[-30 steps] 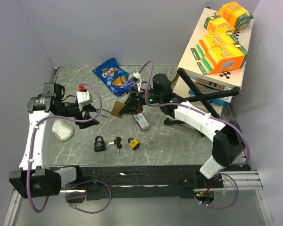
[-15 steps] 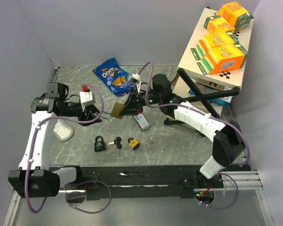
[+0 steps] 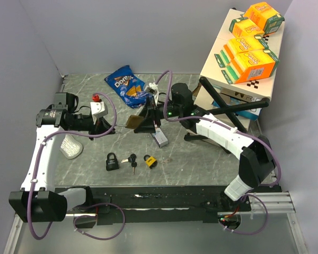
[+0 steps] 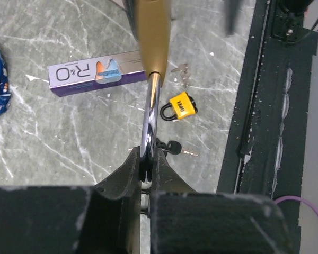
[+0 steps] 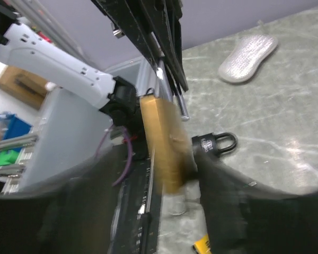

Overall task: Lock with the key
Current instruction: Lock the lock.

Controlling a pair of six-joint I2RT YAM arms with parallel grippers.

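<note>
A brass padlock (image 3: 131, 122) hangs in the air between my two grippers. The left gripper (image 3: 114, 127) is shut on its steel shackle (image 4: 150, 116), pinched between the fingertips of the left gripper (image 4: 147, 159). The right gripper (image 3: 147, 120) stands around the brass body (image 5: 161, 148); that view is blurred, and a gap shows beside the body, so the right gripper (image 5: 159, 161) is open. On the table below lie black-headed keys (image 3: 131, 160), a black padlock (image 3: 112, 161) and a small yellow padlock (image 3: 150, 161).
A purple-and-white carton (image 3: 160, 137) lies under the right gripper. A blue Doritos bag (image 3: 126, 84) is at the back, a white textured pad (image 3: 70, 145) on the left. Stacked orange boxes (image 3: 249, 42) and a black stand (image 3: 228, 108) fill the right side.
The left gripper has closed on the padlock's shackle. The right gripper's jaws have widened around the brass body, and the carton below has not moved.
</note>
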